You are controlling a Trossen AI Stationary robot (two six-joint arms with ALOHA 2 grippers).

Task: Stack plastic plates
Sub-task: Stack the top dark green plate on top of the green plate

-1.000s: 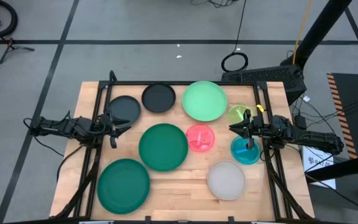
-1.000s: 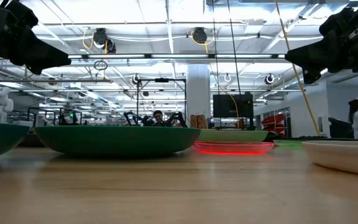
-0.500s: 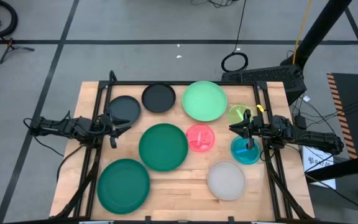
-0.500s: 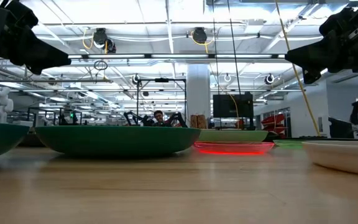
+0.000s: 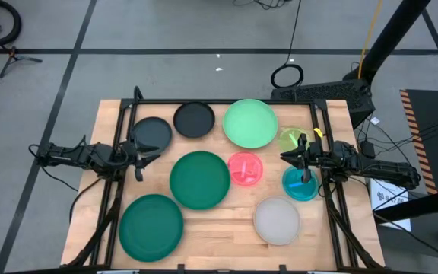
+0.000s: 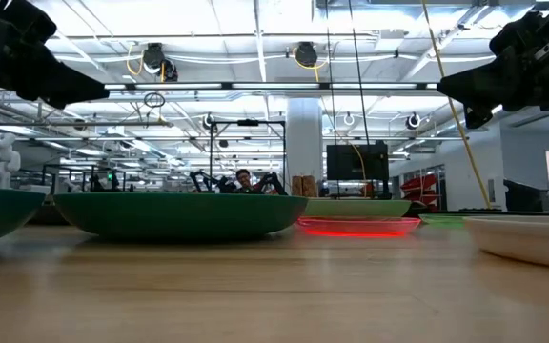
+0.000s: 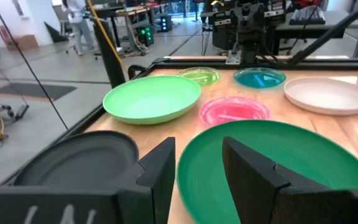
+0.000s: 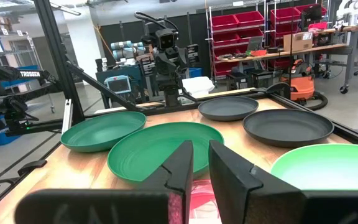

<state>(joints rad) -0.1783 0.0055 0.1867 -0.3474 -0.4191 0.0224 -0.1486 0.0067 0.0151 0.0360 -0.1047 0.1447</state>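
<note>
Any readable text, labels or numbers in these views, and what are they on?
"ROBOTICS", partly cut off, on a dark beam at the room's edge in the right wrist view.
White sheet beside the table, high view: print too small to read.
Plates: no text visible.

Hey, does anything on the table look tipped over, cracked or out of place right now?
Nothing stands out. The round plastic plates, from the large dark green one to the small translucent pink one, lie flat and separate on the wooden table, none stacked yet.
</note>
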